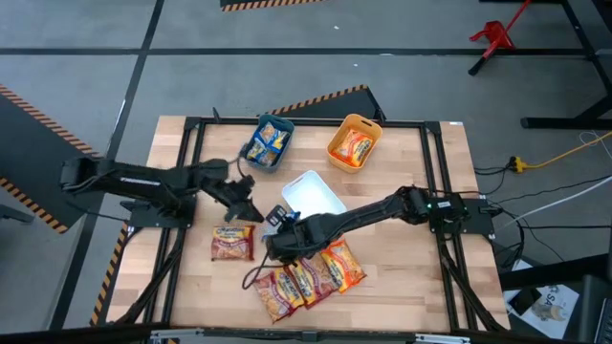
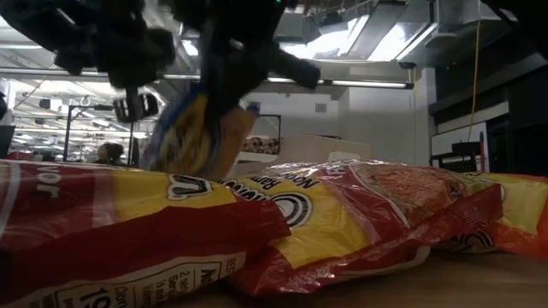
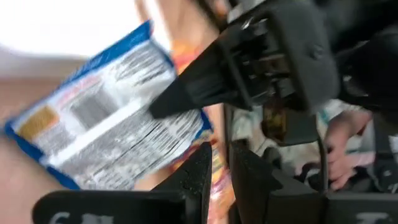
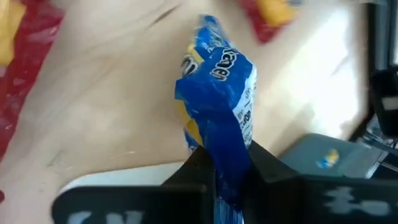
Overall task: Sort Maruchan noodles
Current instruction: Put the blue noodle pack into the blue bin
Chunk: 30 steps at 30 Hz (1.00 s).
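Observation:
My right gripper hangs over the middle of the table, in front of the white bin, shut on a blue noodle packet. That packet also shows in the low view and the left wrist view. My left gripper is slightly open and holds nothing, just to the left of the packet. A dark red packet lies flat on the table to the left. Several red and orange packets lie overlapping near the table's front edge. My right gripper pinches the blue packet between its two fingers at the crimped end. The fingers come at it from above. The packet hangs tilted below them, lifted clear of the table.
At the far side, a teal bin holds blue packets and an orange bin holds an orange packet. The two grippers are close together. Bare wood shows at the table's right half.

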Motion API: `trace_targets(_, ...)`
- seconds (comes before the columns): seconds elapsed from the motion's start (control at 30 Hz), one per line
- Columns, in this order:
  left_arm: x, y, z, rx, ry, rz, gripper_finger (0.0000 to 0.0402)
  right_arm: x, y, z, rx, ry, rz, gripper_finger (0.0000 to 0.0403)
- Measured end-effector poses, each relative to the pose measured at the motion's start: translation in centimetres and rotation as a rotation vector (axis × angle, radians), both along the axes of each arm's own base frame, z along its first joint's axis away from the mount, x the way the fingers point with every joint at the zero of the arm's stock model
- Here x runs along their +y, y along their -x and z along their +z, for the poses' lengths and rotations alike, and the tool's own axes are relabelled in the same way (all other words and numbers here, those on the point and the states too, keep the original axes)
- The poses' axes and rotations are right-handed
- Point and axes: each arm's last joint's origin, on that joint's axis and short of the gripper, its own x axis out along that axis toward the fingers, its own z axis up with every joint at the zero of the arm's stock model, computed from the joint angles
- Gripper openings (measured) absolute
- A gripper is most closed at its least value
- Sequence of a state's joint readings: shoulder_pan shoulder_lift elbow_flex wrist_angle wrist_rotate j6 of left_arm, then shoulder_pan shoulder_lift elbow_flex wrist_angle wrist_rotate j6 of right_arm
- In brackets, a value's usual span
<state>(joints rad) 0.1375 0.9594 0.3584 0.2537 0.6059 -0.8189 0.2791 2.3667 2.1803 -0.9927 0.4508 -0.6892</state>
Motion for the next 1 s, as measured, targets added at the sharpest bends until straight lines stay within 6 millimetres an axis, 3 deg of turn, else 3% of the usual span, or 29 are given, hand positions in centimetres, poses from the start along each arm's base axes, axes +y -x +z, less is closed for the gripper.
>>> trace_targets(0.17, 0.0, 2.1, 3.4, -0.183, 0.017, 0.097, 0.0053, -2.0, 0.6, 3.8, -0.088, -0.066, -0.072, 0.0017)
trace_targets(0.4, 0.5, 6.1, 7.2, -0.470, -0.015, 0.339, 0.0053, -6.6, 1.0, 6.4, -0.109, -0.178, -0.141, 0.0016)
trace_targets(0.7, 0.3, 10.9, 9.6, -0.751, -0.012, 0.577, 0.0053, -15.7, 1.0, 9.5, -0.191, -0.433, -0.234, 0.0015)
trace_targets(1.0, 0.2, 12.6, 10.1, -0.834, 0.003, 0.628, 0.0053, -26.1, 1.9, 13.2, -0.475, -0.817, -0.392, 0.0015)
